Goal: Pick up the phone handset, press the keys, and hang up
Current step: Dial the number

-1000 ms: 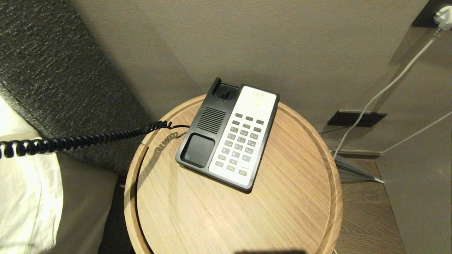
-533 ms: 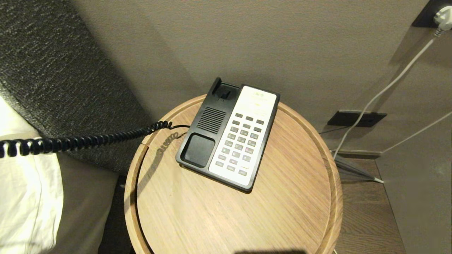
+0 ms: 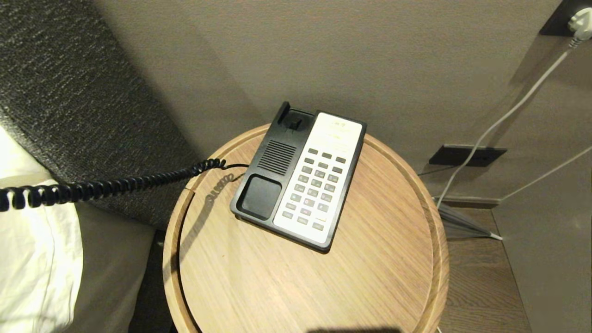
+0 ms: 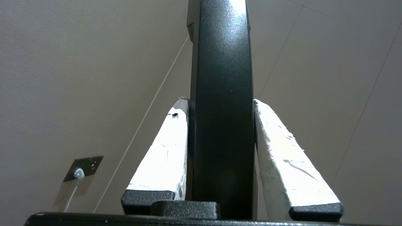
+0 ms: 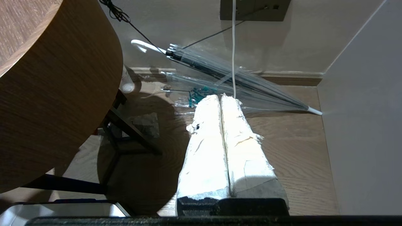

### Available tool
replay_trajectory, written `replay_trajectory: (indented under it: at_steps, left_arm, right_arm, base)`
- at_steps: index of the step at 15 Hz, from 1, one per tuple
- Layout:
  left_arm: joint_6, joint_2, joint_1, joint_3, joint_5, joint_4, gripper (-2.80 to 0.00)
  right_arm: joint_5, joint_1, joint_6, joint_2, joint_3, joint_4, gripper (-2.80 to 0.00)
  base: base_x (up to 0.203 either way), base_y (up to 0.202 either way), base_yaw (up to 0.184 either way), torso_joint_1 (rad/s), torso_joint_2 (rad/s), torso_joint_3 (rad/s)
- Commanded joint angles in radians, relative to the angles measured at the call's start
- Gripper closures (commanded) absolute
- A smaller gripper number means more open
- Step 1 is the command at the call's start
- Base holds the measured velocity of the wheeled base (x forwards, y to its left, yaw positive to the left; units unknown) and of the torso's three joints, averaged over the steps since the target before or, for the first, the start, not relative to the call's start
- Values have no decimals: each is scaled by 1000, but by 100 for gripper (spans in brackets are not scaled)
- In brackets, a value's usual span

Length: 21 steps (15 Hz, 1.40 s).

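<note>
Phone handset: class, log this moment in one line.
phone handset: off base, clamped in left hand | keys: untouched | right hand: shut, parked near floor

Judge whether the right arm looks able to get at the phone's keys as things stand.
Probably yes: the keys lie uncovered, the handset clamped in the left gripper. The right gripper, shut, hangs low beside the table.

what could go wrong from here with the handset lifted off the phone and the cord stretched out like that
The coiled cord runs stretched from the phone base off past the table edge; more pull could drag the base sideways or off the table.

The left gripper pinches the smooth handset only across its narrow body, so it might slip or twist.
</note>
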Motion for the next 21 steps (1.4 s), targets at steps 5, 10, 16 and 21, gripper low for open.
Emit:
replay_trajectory:
  at_steps: [5, 10, 16, 21]
  left_arm:
    - [-60, 99, 1, -11, 109, 1, 0]
    - [-101, 148, 8, -10, 201, -2, 0]
    - [-49, 134, 18, 11, 215, -5, 0]
    - [-57, 132, 18, 19, 233, -6, 0]
  right_arm:
    - [5, 0, -24, 1, 21, 2, 0]
    - [95, 0, 3, 1, -173, 95, 0]
    - [372, -1, 128, 199, -760, 523, 0]
    - [545, -2, 81, 859, -876, 461, 0]
  base:
    - [0, 0, 0, 0, 0, 0]
    - [0, 0, 0, 0, 0, 0]
    - [0, 0, 0, 0, 0, 0]
    - [0, 0, 0, 0, 0, 0]
